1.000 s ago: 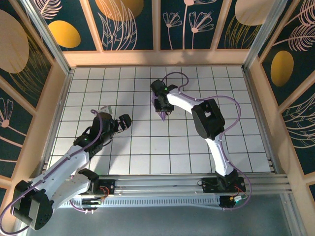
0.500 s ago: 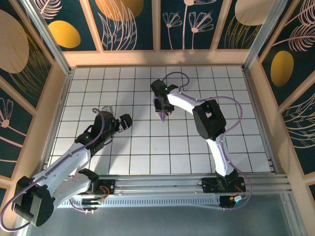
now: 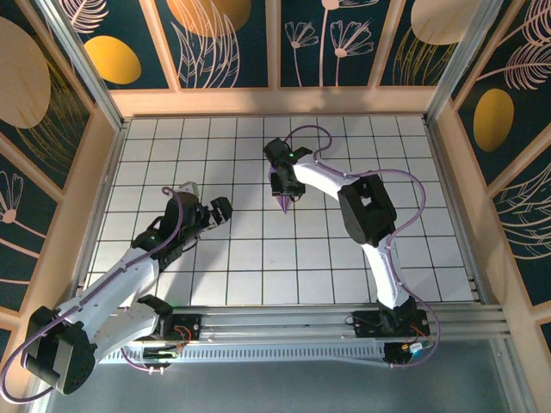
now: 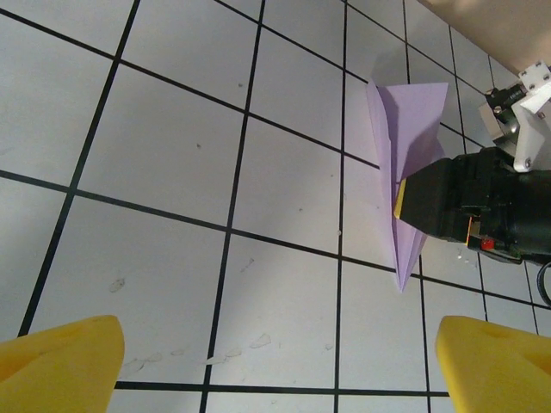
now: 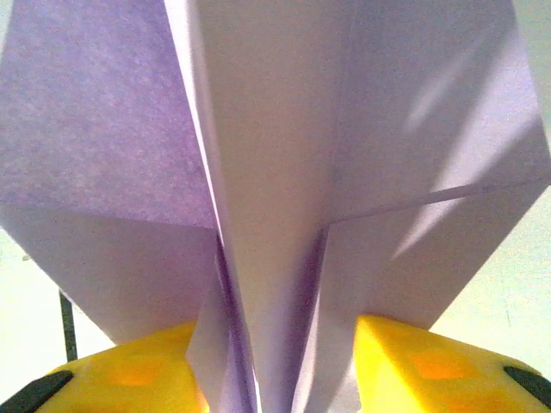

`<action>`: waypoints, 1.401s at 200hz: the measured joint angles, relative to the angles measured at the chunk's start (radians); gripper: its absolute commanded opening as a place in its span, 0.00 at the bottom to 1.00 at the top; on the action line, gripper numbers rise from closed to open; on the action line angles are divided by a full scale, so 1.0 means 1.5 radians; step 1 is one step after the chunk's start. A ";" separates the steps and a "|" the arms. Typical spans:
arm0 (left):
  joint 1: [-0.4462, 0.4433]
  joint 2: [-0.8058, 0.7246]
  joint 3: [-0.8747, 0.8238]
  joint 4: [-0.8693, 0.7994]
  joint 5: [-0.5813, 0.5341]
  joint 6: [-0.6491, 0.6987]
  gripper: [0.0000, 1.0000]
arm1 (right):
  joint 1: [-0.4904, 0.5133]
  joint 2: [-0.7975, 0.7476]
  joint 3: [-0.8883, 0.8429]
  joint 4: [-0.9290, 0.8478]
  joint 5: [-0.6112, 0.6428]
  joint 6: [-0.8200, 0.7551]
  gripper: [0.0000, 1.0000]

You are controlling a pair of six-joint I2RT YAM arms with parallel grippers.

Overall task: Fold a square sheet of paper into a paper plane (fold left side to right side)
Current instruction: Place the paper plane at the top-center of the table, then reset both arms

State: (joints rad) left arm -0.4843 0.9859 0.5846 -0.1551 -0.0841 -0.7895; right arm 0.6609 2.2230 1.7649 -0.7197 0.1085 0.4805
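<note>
Our right claw (image 5: 284, 379) is part open around the plane's keel, near the centre; our left claw (image 4: 275, 361) gapes released, well to the left. We fear a slack pinch lets the plane slip, or a hard one crushes its folds.

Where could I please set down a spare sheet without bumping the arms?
Bare tiles lie between the right arm and the right wall, and along the back wall. The centre is crowded around the right claw part open around the paper plane.
</note>
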 measured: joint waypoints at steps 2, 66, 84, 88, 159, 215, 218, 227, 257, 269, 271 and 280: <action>0.000 0.001 0.001 0.000 0.000 0.000 0.95 | 0.000 -0.001 0.000 -0.001 0.000 0.000 0.49; 0.032 0.021 0.059 -0.005 0.000 0.008 0.99 | 0.006 -0.111 -0.004 -0.020 0.009 -0.007 0.59; 0.073 0.027 0.077 -0.004 0.004 0.023 0.99 | 0.004 -0.198 -0.057 0.003 0.026 -0.020 0.62; 0.087 0.028 0.080 -0.004 0.005 0.028 0.99 | 0.002 -0.224 -0.076 0.011 0.030 -0.022 0.63; 0.247 0.086 0.087 0.064 -0.094 0.123 0.99 | -0.236 -0.588 -0.495 0.264 0.036 -0.115 0.81; 0.250 0.107 -0.010 0.287 -0.268 0.251 0.99 | -0.439 -0.609 -0.720 0.509 -0.031 -0.191 0.96; 0.250 0.107 -0.021 0.302 -0.277 0.257 0.99 | -0.446 -0.609 -0.731 0.526 -0.036 -0.195 0.97; 0.250 0.107 -0.055 0.343 -0.298 0.284 0.99 | -0.463 -0.609 -0.769 0.584 -0.047 -0.200 0.97; 0.251 0.127 -0.112 0.445 -0.334 0.355 0.99 | -0.488 -0.580 -0.867 0.777 -0.093 -0.224 0.97; 0.252 0.142 -0.120 0.482 -0.334 0.375 0.99 | -0.488 -0.552 -0.886 0.851 -0.108 -0.235 0.97; 0.252 0.144 -0.121 0.490 -0.334 0.378 0.99 | -0.488 -0.547 -0.888 0.863 -0.109 -0.237 0.97; 0.252 0.153 -0.125 0.513 -0.334 0.388 0.99 | -0.488 -0.527 -0.902 0.921 -0.116 -0.248 0.97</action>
State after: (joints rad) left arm -0.1062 1.2152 0.3965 0.6144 -0.5846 -0.2081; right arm -0.0711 1.4326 0.4126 0.6621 -0.0658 0.1085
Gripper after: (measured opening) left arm 0.988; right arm 0.968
